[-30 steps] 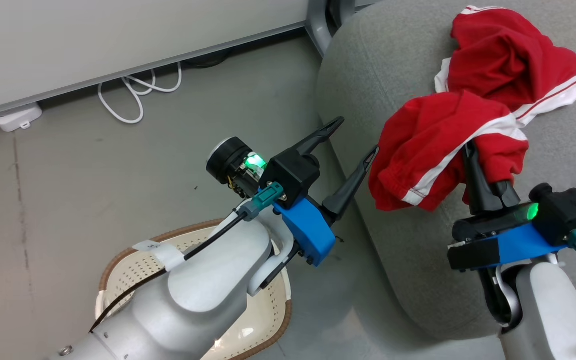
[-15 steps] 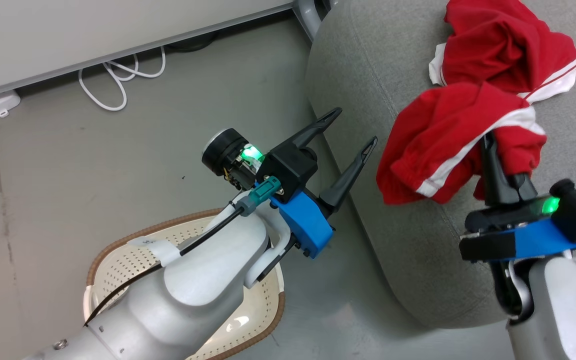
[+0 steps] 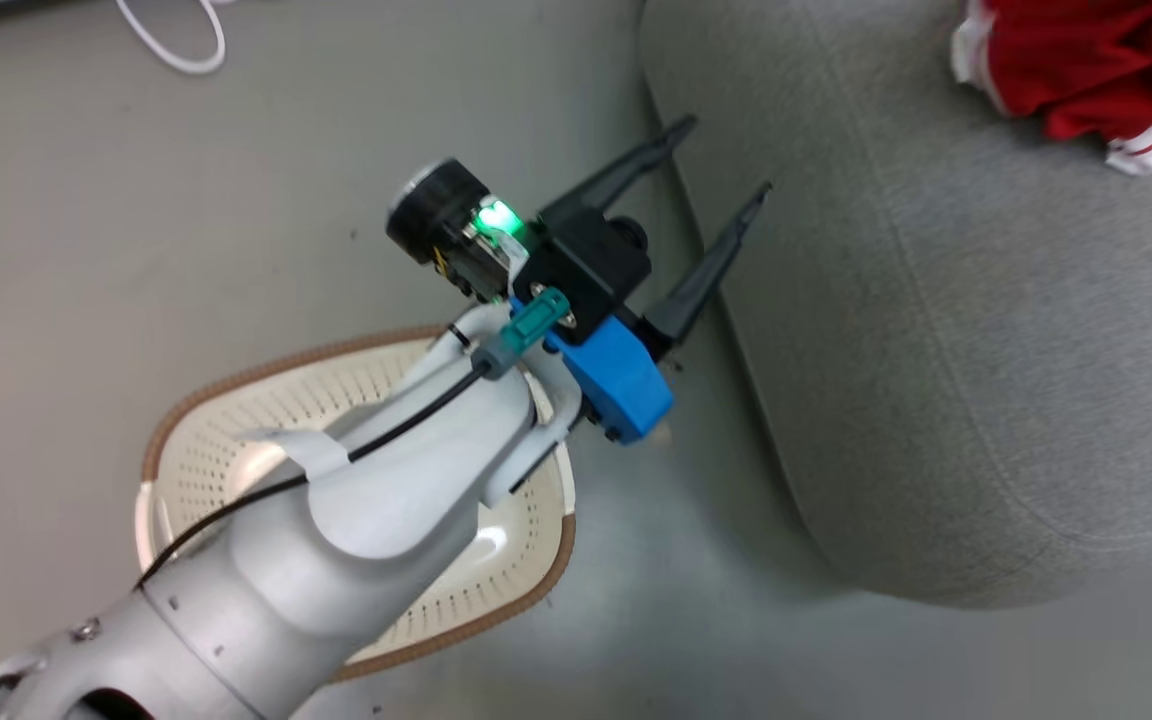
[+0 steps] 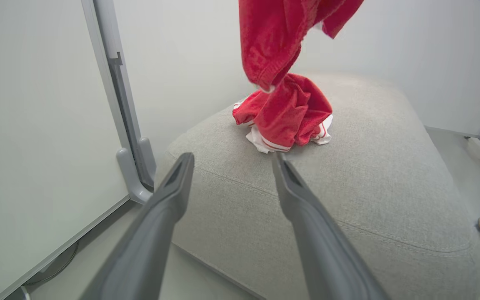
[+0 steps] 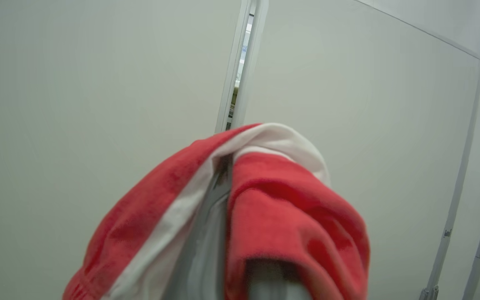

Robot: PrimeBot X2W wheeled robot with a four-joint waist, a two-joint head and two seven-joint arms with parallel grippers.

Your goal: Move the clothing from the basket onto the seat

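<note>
At far left in the head view, the basket (image 3: 236, 385) sits on the floor under the left forearm. No red cloth shows in the part of its perforated inside that the arm leaves uncovered. Just beyond its rim, the left gripper (image 3: 726, 158) hangs with its two dark fingers spread wide and nothing between them, its tips at the near edge of the seat (image 3: 936, 350) and aimed across the cushion.

Further right on that cushion, well in from the edge, the first garment (image 4: 290, 116) lies in a crumpled red heap with white trim showing at its base. Directly above it the second garment (image 4: 281, 37) hangs bunched and folded at a slant, its lower end reaching the top of the heap; whether the two touch cannot be told.

The right gripper (image 5: 222, 175) is clamped on that second garment, with a white stripe and red folds draped over its closed fingers.

The coming move likely turns on this alignment: the held cloth is already over the seat, on the right arm's side, so a plain release should drop it beside or onto the first.
</note>
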